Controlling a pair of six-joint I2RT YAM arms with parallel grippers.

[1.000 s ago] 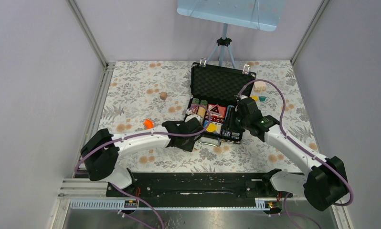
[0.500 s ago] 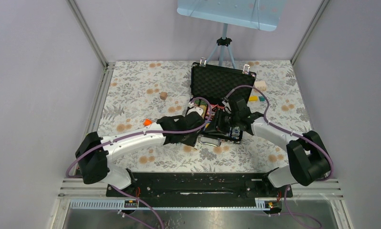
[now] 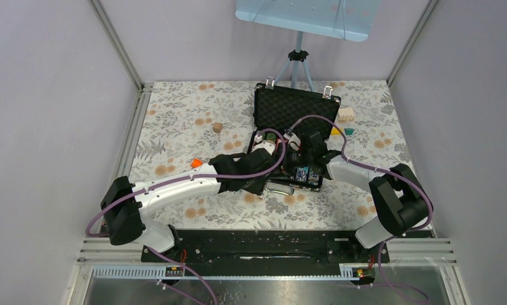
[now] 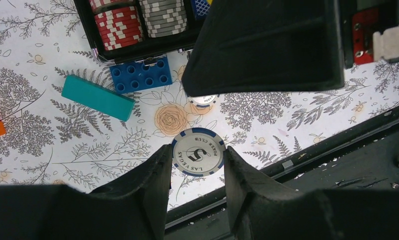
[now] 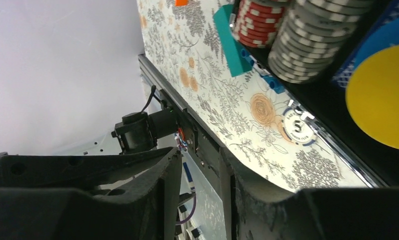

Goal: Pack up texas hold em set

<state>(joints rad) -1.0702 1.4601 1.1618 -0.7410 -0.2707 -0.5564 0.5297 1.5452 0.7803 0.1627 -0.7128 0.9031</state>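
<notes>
Left gripper [image 4: 197, 157] is pinching a blue-edged chip [image 4: 197, 150] by its rim, hanging above the flowered table [image 4: 47, 150], with the red chip row [image 4: 118, 27] at its 11 o'clock. Right gripper [image 5: 201, 156] is hovering, fingers apart and holding nothing, over the tray of the open briefcase [image 3: 294, 113], which is sitting past table centre toward 12 o'clock.
</notes>
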